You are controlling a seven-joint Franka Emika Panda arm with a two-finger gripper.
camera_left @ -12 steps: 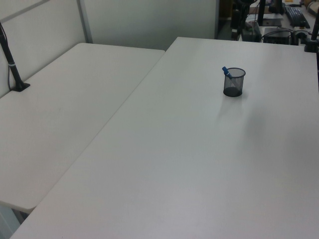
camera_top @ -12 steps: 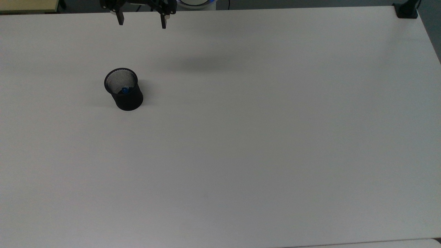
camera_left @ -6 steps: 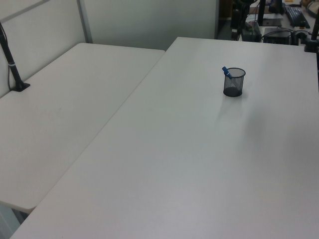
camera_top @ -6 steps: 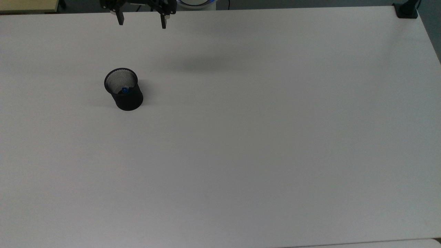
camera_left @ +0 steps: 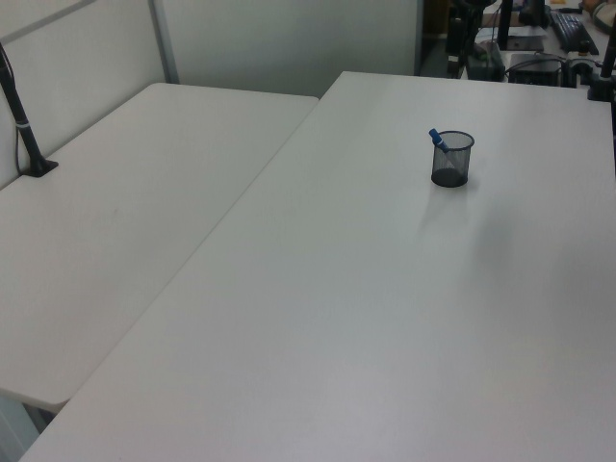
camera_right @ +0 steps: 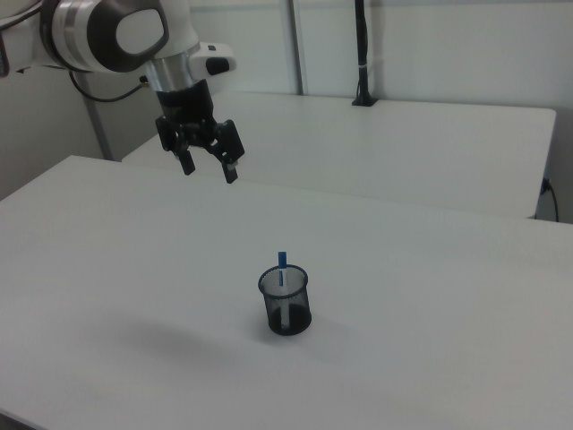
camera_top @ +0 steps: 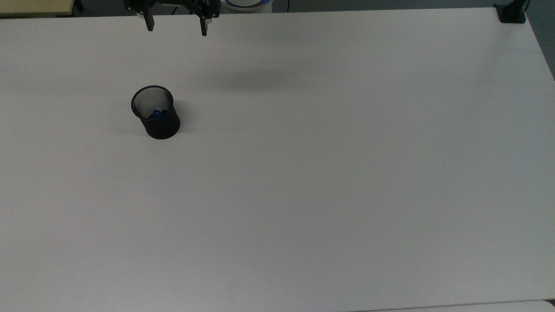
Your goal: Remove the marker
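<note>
High above table, fingers [camera_right: 209,170] spread wide, empty; marker [camera_right: 281,266] upright in mesh cup [camera_right: 286,305], well apart.

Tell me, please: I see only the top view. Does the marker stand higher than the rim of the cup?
Observer: Yes. In the right view the marker pokes its blue end above the rim of the black mesh cup.
Operator: Does it stand straight?
Observer: In the left view it leans toward the left view's left, against the rim.
Operator: How high is the gripper?
Observer: In the right view the gripper hangs well above the table, open, and up toward the right view's left from the cup.
</note>
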